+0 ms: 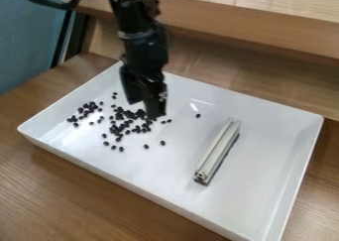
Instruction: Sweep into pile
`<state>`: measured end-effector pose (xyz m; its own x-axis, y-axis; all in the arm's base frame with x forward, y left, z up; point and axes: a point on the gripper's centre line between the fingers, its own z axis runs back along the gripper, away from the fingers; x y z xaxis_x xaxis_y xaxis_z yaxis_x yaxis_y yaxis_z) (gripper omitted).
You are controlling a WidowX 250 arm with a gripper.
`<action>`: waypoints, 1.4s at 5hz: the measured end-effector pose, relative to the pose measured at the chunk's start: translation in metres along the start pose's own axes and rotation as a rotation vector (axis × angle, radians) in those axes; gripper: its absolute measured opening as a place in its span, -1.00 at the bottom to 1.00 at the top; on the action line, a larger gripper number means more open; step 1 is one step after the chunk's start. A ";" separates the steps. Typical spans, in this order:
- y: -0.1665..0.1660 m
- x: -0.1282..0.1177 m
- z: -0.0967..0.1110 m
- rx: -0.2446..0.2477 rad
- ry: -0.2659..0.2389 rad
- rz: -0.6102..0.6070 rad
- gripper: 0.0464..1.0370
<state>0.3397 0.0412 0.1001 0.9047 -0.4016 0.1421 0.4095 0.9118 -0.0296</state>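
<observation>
A: Nearest first, quick. What's up front?
B: Wood-grain counter point(73, 205), then the white tray point(126, 183) on it, set at a slant, raised rim all round.
A: Inside the tray?
B: Metal bar point(217, 148), right of the middle. Long, pale, lying on its side, near end pointing down-left, far end up-right. Dark strip along its right side.
A: And the stuff to sweep?
B: Small black beans point(119, 117), left part of the tray, apart from the bar. Loose clump in the middle of them, smaller bunch left of that, strays in front. One sits alone on the right, between the gripper point(147, 106) and the bar's far end. Scattered, not one pile.
A: Gripper?
B: Pointing down at the clump's right side, arm coming in from the top edge. Open or shut? Open. Touching beans? Can't tell.
A: Back of the scene, go.
B: Wooden ledge point(258, 31) behind the tray, blue surface point(27, 51) far left, black cable point(39, 1) curving in at the top left. Next.
</observation>
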 end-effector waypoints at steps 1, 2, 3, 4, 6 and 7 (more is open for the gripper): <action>-0.023 0.017 -0.010 -0.011 0.000 0.034 0.93; -0.045 0.038 -0.013 -0.029 -0.013 0.119 0.93; -0.058 0.050 -0.019 -0.080 -0.087 0.222 0.93; -0.059 0.051 -0.035 -0.100 -0.087 0.278 0.93; -0.061 0.049 -0.060 -0.042 -0.022 0.282 0.93; -0.069 0.053 -0.071 -0.043 -0.004 0.280 0.93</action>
<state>0.3675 -0.0488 0.0390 0.9828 -0.1344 0.1265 0.1486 0.9827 -0.1106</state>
